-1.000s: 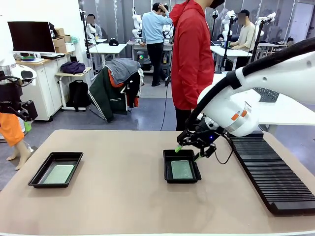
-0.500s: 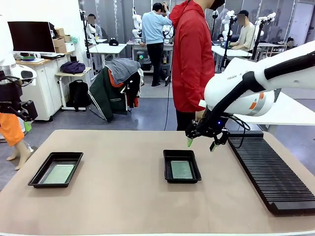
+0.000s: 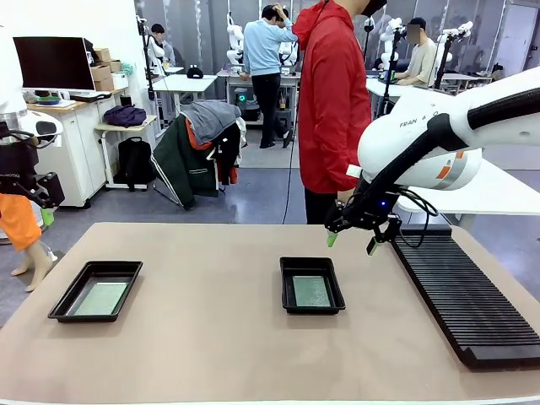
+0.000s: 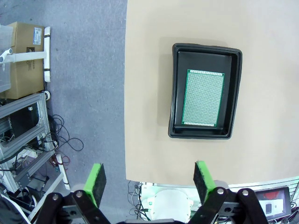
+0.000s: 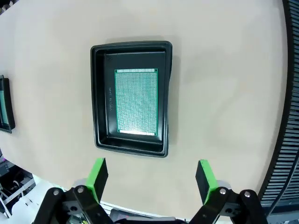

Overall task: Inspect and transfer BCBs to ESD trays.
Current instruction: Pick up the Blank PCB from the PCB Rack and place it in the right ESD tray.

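Two black trays [image 3: 94, 290] [image 3: 311, 285] are sitting on the bench [image 3: 219, 346], each holding seemingly one board [image 3: 99, 299] [image 3: 311, 291]; one ribbed rack [image 3: 468, 299].

This is a robotics lab. Beyond the tan table [image 3: 211, 337], far work tables [image 3: 181, 83] carry equipment, and a monitor [image 3: 52, 62] and cardboard boxes [image 3: 103, 67] sit far left, with people standing about.

The table [image 3: 211, 337] has a matt, smooth tan top, like a soft mat. Both trays [image 3: 311, 285] [image 3: 96, 291] are black plastic with a slight gloss on the rims. The boards [image 5: 136, 101] [image 4: 202, 97] lying in them are green, finely dotted and faintly shiny. The rack [image 3: 468, 295] is matt black ribbed plastic. The arm's [image 3: 439, 143] white shell is glossy plastic. The finger pads [image 5: 97, 176] look like matt green rubber.
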`<act>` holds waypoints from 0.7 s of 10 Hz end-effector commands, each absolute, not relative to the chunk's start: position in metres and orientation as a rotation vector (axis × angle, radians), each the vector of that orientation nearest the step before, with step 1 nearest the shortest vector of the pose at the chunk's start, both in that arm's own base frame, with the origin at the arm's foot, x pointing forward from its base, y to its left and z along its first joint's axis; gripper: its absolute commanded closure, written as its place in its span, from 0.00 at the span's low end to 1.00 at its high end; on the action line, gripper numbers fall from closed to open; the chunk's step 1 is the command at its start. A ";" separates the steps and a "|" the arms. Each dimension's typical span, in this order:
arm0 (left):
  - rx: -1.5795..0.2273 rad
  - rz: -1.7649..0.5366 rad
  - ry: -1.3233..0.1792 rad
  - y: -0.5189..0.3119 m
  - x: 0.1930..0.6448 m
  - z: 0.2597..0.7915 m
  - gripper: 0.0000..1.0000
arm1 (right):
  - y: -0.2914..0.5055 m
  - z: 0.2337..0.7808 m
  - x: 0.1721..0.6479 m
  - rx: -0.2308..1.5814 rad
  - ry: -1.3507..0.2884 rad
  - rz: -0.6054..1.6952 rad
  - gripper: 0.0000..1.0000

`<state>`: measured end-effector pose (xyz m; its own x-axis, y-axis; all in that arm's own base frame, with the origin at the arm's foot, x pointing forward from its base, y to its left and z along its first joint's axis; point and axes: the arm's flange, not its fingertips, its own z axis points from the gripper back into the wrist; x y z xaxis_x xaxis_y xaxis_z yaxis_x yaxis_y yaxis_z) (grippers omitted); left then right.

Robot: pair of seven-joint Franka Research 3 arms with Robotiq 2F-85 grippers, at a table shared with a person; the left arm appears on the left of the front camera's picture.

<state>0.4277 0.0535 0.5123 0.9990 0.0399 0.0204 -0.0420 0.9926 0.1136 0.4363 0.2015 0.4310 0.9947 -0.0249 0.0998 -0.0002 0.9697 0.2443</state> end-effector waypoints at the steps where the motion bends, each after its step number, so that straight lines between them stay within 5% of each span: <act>1: 0.119 0.042 -0.017 0.054 0.426 0.512 0.00 | 0.204 0.431 0.435 0.248 -0.101 -0.008 0.00; 7: 0.119 0.042 -0.017 0.054 0.426 0.512 0.00 | 0.204 0.431 0.435 0.248 -0.101 -0.008 0.00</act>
